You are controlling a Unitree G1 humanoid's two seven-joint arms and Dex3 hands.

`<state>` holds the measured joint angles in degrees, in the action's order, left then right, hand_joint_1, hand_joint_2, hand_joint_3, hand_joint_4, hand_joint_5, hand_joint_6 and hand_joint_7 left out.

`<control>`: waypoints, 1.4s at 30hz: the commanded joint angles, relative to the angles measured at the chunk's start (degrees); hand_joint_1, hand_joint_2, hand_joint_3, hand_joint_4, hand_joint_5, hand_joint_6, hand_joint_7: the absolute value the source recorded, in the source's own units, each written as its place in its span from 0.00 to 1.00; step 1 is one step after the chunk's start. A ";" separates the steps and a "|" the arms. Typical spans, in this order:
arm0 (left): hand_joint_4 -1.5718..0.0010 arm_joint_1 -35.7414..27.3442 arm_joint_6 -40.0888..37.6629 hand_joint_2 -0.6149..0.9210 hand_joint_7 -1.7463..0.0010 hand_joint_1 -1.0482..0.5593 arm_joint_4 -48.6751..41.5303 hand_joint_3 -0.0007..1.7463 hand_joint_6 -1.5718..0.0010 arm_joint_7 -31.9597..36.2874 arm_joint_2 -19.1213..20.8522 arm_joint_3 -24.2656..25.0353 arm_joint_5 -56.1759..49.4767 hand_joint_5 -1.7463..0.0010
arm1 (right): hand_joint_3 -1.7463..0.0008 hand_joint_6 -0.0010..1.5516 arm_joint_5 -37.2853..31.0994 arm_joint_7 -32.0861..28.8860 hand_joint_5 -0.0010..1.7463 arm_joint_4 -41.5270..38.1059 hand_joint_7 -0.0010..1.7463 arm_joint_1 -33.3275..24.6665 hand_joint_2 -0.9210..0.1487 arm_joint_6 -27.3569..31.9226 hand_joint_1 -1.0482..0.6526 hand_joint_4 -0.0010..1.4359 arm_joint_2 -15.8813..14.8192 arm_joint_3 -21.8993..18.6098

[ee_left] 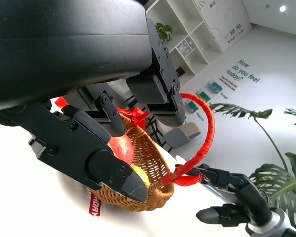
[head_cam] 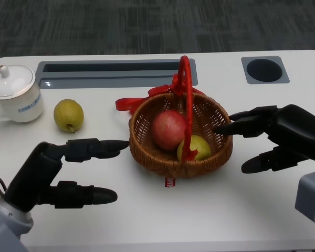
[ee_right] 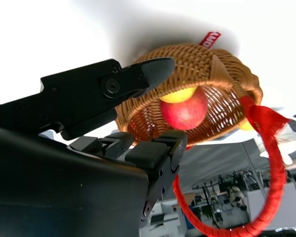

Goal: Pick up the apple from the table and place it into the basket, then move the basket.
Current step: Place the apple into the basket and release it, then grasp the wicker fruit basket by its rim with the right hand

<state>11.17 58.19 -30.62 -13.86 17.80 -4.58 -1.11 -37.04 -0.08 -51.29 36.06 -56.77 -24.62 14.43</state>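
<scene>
Apple [head_cam: 168,129], red, already lies inside the wicker basket [head_cam: 147,152] beside a yellow-green fruit [head_cam: 198,147] in the head view, so moving the basket looks like the step in hand. The left hand [head_cam: 68,170] and right hand [head_cam: 275,137] flank it, fingers spread, gripping nothing; fingertips are at the rim.

Left wrist view: the red handle [ee_left: 207,129] arches clear.

Right wrist view: fingers at the wall. Next, both hands should press inward evenly.
</scene>
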 commanded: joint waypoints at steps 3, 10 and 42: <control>0.35 -0.99 0.23 0.84 0.99 0.36 0.97 0.00 0.44 0.32 -0.12 0.85 -1.46 0.99 | 0.99 0.38 -3.22 -3.64 0.00 -5.30 0.00 5.30 0.05 2.02 0.24 0.35 -0.26 4.13; 0.34 -1.80 -1.40 0.83 0.99 0.36 3.35 0.00 0.43 0.50 -0.73 0.98 -2.52 0.99 | 0.99 0.40 -7.35 -7.36 0.01 -9.77 0.00 10.31 0.05 3.95 0.23 0.37 1.50 10.10; 0.31 -2.00 -3.48 0.78 0.99 0.43 6.46 0.00 0.39 -0.03 -2.02 0.80 -2.42 0.99 | 1.00 0.40 -8.98 -11.07 0.00 3.03 0.00 13.13 0.06 4.27 0.25 0.37 -3.81 16.84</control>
<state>9.22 55.11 -25.07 -13.85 15.27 -4.20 -3.35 -47.08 -11.79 -49.29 50.08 -52.41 -27.24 32.14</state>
